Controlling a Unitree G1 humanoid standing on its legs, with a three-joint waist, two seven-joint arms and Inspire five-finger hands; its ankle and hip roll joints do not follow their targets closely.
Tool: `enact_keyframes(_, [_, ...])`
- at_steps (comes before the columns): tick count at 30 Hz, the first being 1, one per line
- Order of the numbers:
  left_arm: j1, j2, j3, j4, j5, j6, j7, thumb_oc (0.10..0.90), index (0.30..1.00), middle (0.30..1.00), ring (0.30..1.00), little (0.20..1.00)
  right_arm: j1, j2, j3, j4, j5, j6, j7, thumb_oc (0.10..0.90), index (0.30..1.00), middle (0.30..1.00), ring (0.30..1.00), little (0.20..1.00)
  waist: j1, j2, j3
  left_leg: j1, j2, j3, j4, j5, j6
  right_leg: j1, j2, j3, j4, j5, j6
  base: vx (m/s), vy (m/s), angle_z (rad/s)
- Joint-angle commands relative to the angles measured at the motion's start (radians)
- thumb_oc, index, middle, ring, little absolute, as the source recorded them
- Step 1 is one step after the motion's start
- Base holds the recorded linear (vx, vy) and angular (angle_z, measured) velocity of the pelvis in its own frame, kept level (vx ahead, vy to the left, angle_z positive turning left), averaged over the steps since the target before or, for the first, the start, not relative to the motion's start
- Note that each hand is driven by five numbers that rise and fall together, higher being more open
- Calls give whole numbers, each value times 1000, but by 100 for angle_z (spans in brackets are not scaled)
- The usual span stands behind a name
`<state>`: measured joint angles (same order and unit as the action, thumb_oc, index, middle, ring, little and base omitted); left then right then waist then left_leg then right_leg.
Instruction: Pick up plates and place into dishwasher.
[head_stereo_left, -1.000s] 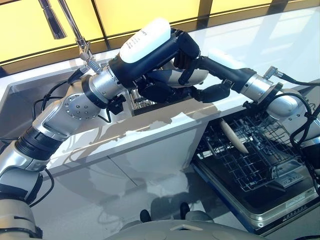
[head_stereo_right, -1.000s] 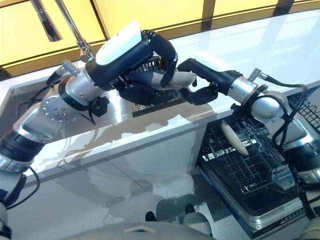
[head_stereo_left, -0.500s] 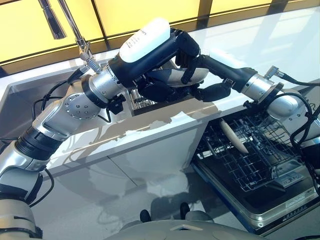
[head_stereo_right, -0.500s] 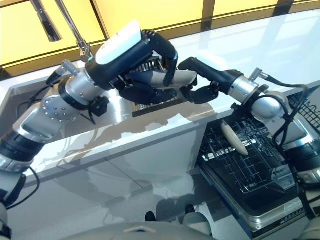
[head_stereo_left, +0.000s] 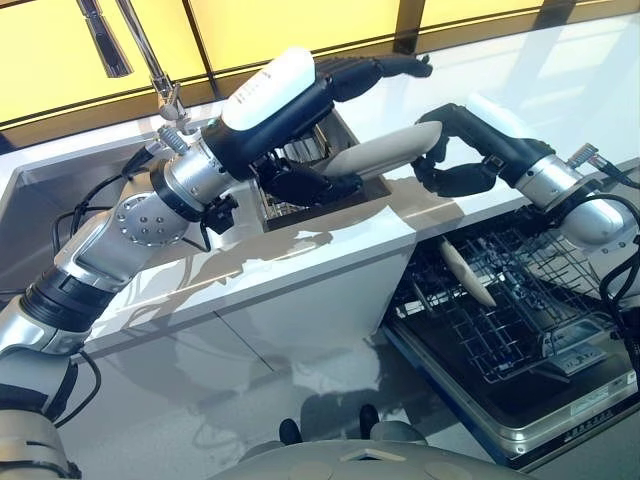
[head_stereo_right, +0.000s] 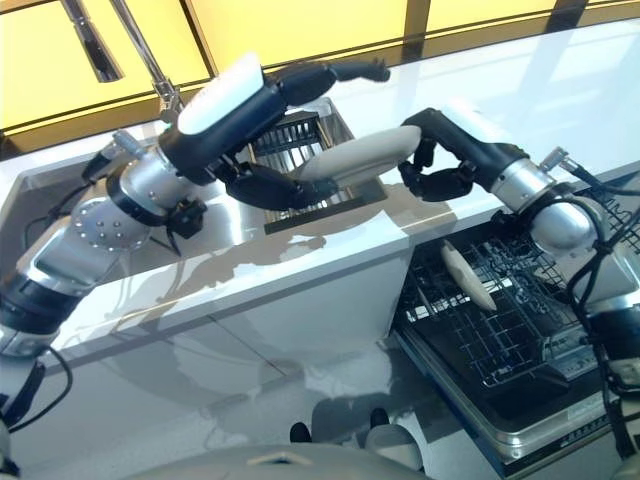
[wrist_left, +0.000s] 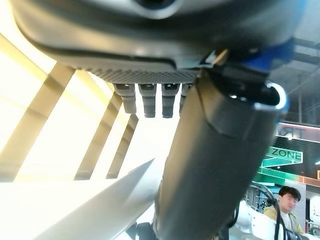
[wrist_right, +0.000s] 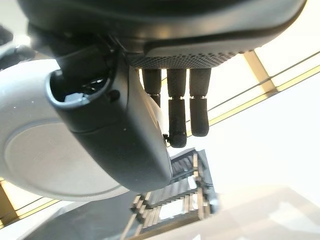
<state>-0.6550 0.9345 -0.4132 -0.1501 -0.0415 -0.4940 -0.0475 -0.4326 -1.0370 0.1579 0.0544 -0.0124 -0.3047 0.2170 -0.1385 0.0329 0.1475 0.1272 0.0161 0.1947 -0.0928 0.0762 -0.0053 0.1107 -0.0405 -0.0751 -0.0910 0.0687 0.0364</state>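
Evidently my left hand had let go, fingers straightened; my right hand clamped the plate, with the dishwasher rack at five o'clock.

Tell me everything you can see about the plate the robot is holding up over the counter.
The plate is a plain off-white, matte-looking disc, seen nearly edge-on and tilted, in the air above the white counter beside the sink rack. The right hand curls round its raised end. The left hand has straight fingers above it, its thumb by the lower end.
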Motion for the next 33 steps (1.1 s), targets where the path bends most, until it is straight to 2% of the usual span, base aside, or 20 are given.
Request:
enact_keyframes(1, [-37, 27, 141, 75, -97, -37, 59, 800, 900, 900, 900, 900, -49, -2, -123, -16, 42, -79, -96, 100, 300, 300, 300, 200, 6, -27, -93, 42, -41, -58, 6, -106, 14, -6, 63, -10, 63, -70, 42, 0, 0, 0])
enact_keyframes(15, [27, 55, 218, 149, -148, -30, 79, 800, 900, 900, 900, 900, 65, -32, -259, 14, 22, -103, -184, 100, 300, 300, 300, 200, -15, -27, -92, 47, -36, -42, 6, -108, 13, -11, 65, 7, 68, -68, 44, 0, 0, 0])
enact_keyframes(27, [43, 57, 228, 193, -159, -38, 88, 800, 900, 900, 900, 900, 237, -69, -470, 37, 20, -127, -319, 100, 300, 300, 300, 200, -68, -29, -97, 53, -31, -10, 6, -114, 16, -23, 76, 48, 70, -61, 48, 14, 15, -8])
enact_keyframes(33, [31, 51, 219, 210, -158, -49, 121, 800, 900, 900, 900, 900, 370, -71, -601, 69, 58, -74, -326, 100, 300, 300, 300, 200, -102, -34, -98, 55, -28, 16, 6, -118, 17, -36, 79, 69, 71, -52, 54, 19, 15, -13])
